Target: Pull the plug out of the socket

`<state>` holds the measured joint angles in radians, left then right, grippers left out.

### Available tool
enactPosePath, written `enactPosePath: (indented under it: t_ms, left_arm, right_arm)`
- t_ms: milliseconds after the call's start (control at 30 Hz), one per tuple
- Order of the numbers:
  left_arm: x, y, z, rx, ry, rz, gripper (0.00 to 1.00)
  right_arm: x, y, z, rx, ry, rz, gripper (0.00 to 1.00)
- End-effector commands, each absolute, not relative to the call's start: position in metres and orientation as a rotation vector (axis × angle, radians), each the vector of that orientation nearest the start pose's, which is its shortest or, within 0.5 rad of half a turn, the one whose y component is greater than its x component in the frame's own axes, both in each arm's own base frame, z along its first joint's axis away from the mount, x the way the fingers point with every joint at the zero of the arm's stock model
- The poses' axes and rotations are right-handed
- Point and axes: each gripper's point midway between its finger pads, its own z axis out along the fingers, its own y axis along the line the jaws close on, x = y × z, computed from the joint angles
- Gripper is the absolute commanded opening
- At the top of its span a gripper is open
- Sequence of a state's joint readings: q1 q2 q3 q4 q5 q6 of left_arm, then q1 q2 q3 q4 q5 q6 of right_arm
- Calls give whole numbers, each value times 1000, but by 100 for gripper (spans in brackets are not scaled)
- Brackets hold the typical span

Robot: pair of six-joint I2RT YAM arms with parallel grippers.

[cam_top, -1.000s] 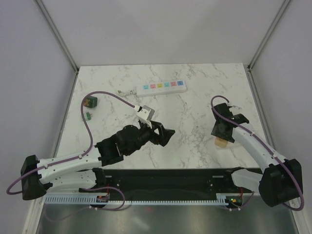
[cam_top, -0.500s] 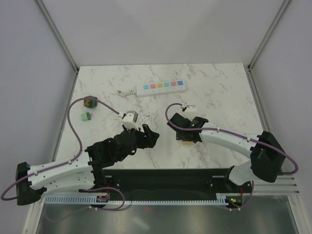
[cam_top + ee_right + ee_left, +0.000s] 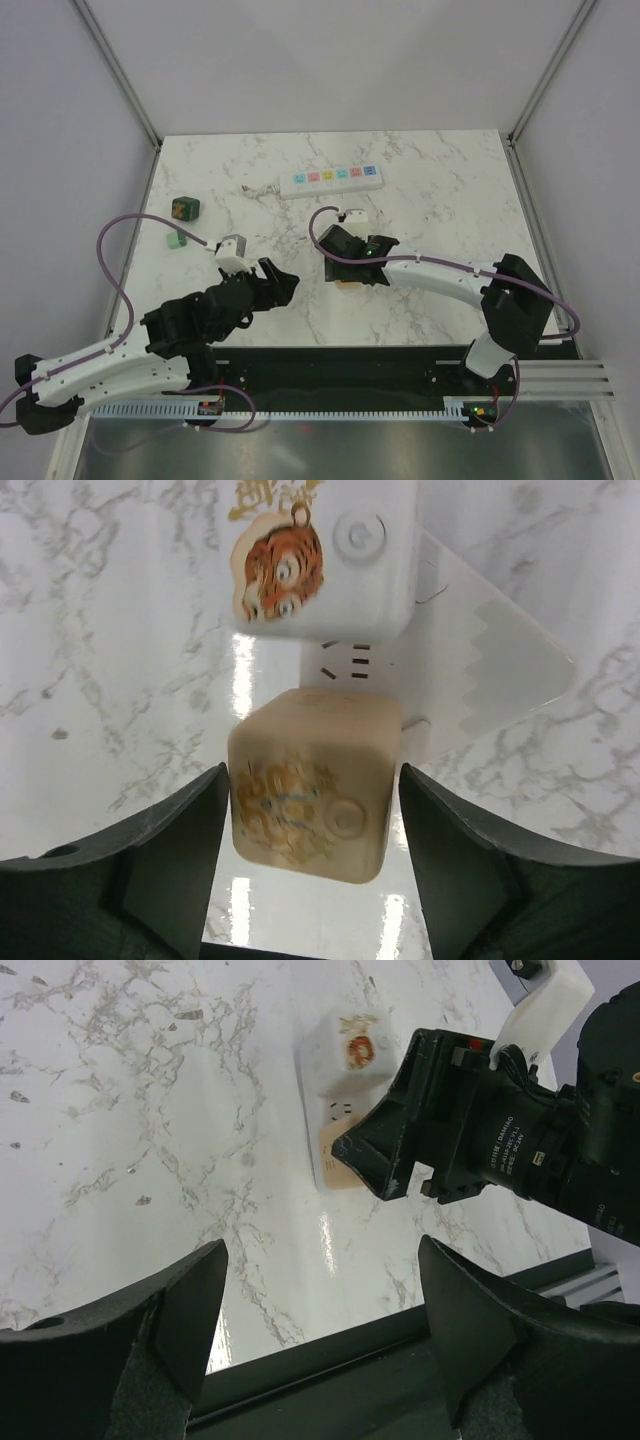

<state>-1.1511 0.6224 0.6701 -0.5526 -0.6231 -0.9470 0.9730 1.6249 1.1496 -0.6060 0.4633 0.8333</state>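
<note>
A dark green cube with an orange mark lies on the table at the far left, apart from a white strip with pastel squares at the back. My right gripper [image 3: 345, 275] [image 3: 312, 775] is in mid-table, its fingers pressed on both sides of the plug, a beige cube [image 3: 312, 785]. That cube sits on the socket, a small white block [image 3: 480, 660] beside a white tiger cube [image 3: 325, 555]. My left gripper [image 3: 285, 280] [image 3: 320, 1250] is open and empty, just left of that block [image 3: 325, 1150].
A smaller bright-green block [image 3: 176, 240] lies in front of the dark green cube. The white strip's short cord stub [image 3: 260, 190] points left. The black front rail [image 3: 340, 365] runs along the table's near edge, close under my left gripper.
My right arm swept left from the right side to mid-table, and the beige cube and white block came with it. My left arm drew back toward the near left.
</note>
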Motion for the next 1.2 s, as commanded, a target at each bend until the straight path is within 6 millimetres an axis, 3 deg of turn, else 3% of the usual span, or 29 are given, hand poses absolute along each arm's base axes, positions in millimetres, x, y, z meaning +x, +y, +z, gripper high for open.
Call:
enactPosePath:
  t_ms: [0,100,167,233,333,367,433,467,533,567,633,667,700,733,767,800,833,867,900,967,1000,1067,1100,1133,1167]
  left_arm:
    - [176,-184,203,-211,2029,-618,84]
    - [182,-192,203,-165,2051,-559,86]
    - [184,-198,202,-138,2065,-528,88]
    - [188,-206,205,-119,2075,-509,88]
    - [189,-210,210,-116,2072,-516,88]
    - [190,-210,210,-113,2072,-509,88]
    - [190,-211,209,-110,2072,-507,88]
    - [191,-212,209,-105,2070,-506,88]
    - [191,-215,207,-96,2070,-510,88]
    - [192,-217,204,-69,2076,-497,89]
    - [193,-228,204,-36,2069,-534,91]
    - [191,-236,204,19,2076,-567,93]
    - [193,-247,202,40,2077,-606,95]
    - [204,-246,202,16,2087,-629,97]
    - [197,-260,202,73,2132,-744,97]
    - [201,-265,199,78,2152,-777,97]
    - [214,-266,208,49,2120,-821,98]
    - [214,-272,209,85,2119,-854,98]
    - [220,-275,210,92,2115,-848,98]
    - [226,-278,207,148,2121,-810,98]
    - [229,-281,212,165,2118,-805,98]
    - [231,-285,194,226,2177,-745,98]
    - [234,-288,193,240,2186,-731,98]
    - [236,-289,182,270,2213,-693,98]
    - [238,-291,180,281,2217,-681,98]
  right_arm:
    - [253,331,104,-95,2485,391,77]
    - [260,340,121,-148,2439,422,86]
    - [264,342,130,-178,2410,424,98]
    - [270,345,144,-183,2379,431,98]
    - [274,332,169,-183,2320,413,98]
    - [274,324,186,-174,2281,427,98]
    - [280,303,189,-146,2269,399,98]
    - [280,294,201,-129,2247,424,98]
    - [289,263,190,-80,2268,386,98]
    - [290,253,197,-56,2248,412,98]
    - [298,218,175,10,2268,356,98]
    - [297,214,183,24,2231,417,98]
    - [290,202,158,12,2266,399,98]
    - [292,192,151,32,2262,424,98]
    - [295,194,163,28,2185,505,98]
    - [279,195,137,-11,2234,570,98]
    - [277,193,131,15,2229,607,98]
    - [281,195,137,27,2166,654,98]
    - [267,197,115,10,2205,701,98]
    - [267,206,118,44,2144,809,98]
    - [255,207,101,48,2172,859,98]
    - [254,215,106,96,2112,969,97]
    - [246,213,95,109,2122,997,96]
    - [247,217,103,109,2072,1049,96]
    - [241,215,93,164,2086,1077,95]
